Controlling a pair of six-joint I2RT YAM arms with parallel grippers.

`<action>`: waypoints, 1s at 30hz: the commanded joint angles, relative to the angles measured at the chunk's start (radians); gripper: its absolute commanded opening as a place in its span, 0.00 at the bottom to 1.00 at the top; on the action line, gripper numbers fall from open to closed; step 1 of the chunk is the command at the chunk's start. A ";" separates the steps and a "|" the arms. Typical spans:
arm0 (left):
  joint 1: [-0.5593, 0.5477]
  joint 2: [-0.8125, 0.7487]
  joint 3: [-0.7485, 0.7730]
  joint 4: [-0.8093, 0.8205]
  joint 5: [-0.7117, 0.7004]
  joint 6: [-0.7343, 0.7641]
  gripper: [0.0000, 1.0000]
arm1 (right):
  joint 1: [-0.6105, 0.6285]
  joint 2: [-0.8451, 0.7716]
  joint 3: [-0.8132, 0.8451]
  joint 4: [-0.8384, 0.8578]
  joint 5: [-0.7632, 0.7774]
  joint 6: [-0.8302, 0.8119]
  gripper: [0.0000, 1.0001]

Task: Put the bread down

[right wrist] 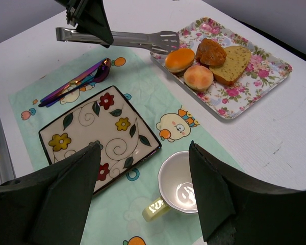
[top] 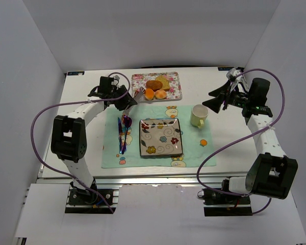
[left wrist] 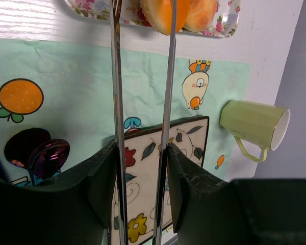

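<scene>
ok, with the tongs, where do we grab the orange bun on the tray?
Pinch the orange bun across its widest middle, tongs coming from the tray's left end. It is a smooth dome; the paler bun sits close on its right, the dark piece behind.

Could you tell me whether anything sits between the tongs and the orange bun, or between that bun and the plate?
Nothing visible does. The tongs in the left gripper reach the orange bun on the tray; only bare table and placemat lie between it and the plate.
</scene>
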 commanded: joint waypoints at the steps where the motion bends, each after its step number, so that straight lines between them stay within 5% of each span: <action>1: -0.009 -0.017 0.041 0.030 0.038 0.003 0.52 | -0.009 -0.026 -0.004 0.024 -0.021 0.006 0.75; 30: -0.020 0.020 0.021 0.096 0.084 -0.049 0.52 | -0.010 -0.032 -0.015 0.030 -0.026 0.009 0.75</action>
